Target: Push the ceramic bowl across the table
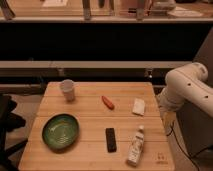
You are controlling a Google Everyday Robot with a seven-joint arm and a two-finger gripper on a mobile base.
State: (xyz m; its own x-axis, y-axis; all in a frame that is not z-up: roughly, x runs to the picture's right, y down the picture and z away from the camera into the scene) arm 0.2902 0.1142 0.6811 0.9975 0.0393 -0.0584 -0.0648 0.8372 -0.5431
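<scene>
The ceramic bowl (60, 132) is wide, green and shallow with pale streaks inside. It sits upright on the front left part of the light wooden table (90, 115). My white arm (186, 87) shows beside the table's right edge, bent at a joint. My gripper is in view; its open fingers show. Nothing touches the bowl.
A white cup (68, 90) stands at the back left. An orange carrot-like item (107, 102) and a white block (138, 106) lie mid-table. A black remote-like item (110, 139) and a bottle lying on its side (136, 146) are at the front. A dark chair (7, 122) is at the left.
</scene>
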